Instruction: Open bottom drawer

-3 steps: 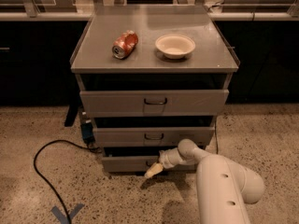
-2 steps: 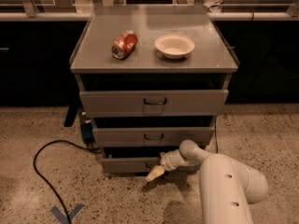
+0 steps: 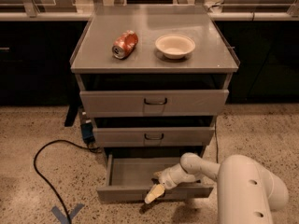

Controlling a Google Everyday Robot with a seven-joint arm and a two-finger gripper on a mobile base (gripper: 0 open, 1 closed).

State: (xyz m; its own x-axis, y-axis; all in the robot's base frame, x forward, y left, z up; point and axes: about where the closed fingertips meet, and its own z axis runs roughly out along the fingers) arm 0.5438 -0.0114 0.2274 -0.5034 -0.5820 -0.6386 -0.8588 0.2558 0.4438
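Note:
The bottom drawer [image 3: 126, 193] is the lowest grey drawer of the cabinet and stands pulled out toward me, its inside open to view. Its handle is hidden behind my gripper. My gripper [image 3: 155, 192] reaches from the white arm [image 3: 243, 185] at lower right. It sits at the middle of the drawer's front edge, where the handle is. The middle drawer [image 3: 154, 136] and the top drawer [image 3: 154, 101] stand above it, each with a dark loop handle.
A red can [image 3: 124, 44] lies on its side and a white bowl [image 3: 174, 45] stands on the cabinet top [image 3: 154, 62]. A black cable [image 3: 44, 164] loops on the speckled floor at left, by a blue box [image 3: 87, 130]. Blue tape [image 3: 67, 214] marks the floor.
The bottom drawer has slid out toward me, and my gripper has moved toward me with its front edge.

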